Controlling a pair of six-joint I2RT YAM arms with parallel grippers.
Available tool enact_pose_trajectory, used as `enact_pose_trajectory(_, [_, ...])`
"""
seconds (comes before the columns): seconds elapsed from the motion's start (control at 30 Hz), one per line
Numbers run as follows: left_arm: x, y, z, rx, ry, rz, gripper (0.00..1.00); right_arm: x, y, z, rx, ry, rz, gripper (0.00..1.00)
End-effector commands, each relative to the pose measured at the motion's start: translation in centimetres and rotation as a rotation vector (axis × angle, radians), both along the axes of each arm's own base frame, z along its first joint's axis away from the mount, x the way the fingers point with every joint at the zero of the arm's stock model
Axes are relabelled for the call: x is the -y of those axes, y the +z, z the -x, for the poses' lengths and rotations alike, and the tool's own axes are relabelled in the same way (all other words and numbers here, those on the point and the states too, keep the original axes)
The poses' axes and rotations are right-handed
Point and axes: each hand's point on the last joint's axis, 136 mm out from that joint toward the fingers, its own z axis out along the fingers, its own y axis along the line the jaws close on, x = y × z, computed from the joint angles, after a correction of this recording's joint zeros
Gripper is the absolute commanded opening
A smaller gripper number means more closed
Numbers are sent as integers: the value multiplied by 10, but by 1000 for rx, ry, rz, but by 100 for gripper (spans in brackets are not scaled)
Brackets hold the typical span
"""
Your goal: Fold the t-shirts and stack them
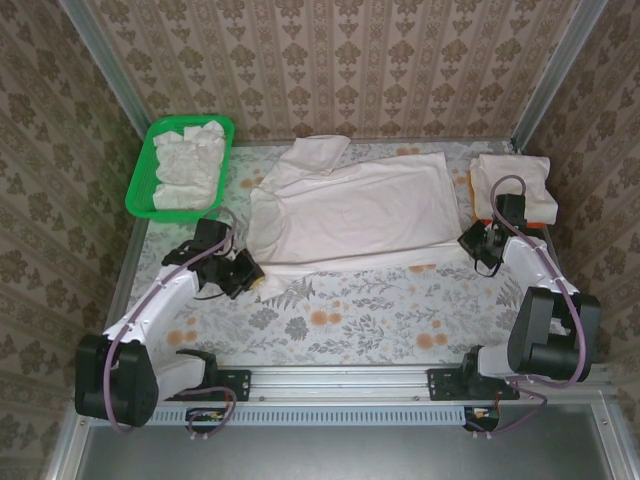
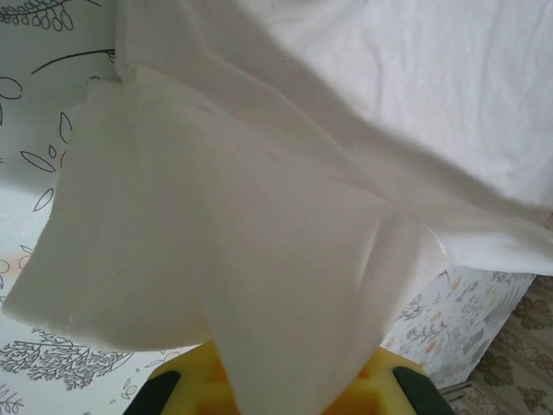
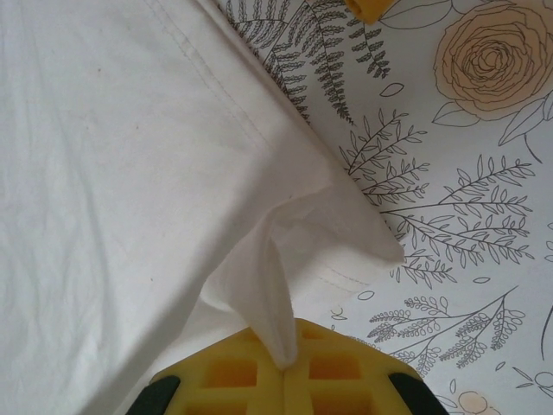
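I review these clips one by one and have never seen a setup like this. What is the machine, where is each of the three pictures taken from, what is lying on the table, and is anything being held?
Two robot arms are bolted at the near edge of a flower-patterned table. The overhead picture looks down from above and behind them. The other two come from cameras on each wrist, looking along the yellow jaws.

An off-white t-shirt lies spread in the middle. A green basket at the far left holds crumpled white cloth. At the far right sits a folded stack with orange beneath.

The left gripper is shut on the shirt's near left corner. The right gripper is shut on its near right corner, with a pinch of cloth between the jaws.
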Motion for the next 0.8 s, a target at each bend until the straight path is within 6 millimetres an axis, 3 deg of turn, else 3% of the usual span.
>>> enact_pose_trajectory(0.0, [1,0,4,8,-19,9,0,-3,1,-1,8,20,-9,0])
enact_pose_trajectory(0.1, [-1,6,1,26,-1,13,0,-4,9,-4,36,14,-14,0])
enact_pose_trajectory(0.23, [-7,19,-20,72,18,13,0,-2,22,-21,78,12,-6,0])
enact_pose_trajectory(0.43, [-15,36,-48,114,-42,-48,0,-1,21,-45,68,24,-3,0])
enact_pose_trajectory(0.77, [-13,45,-86,118,-132,-95,0,1,23,-86,82,29,4,0])
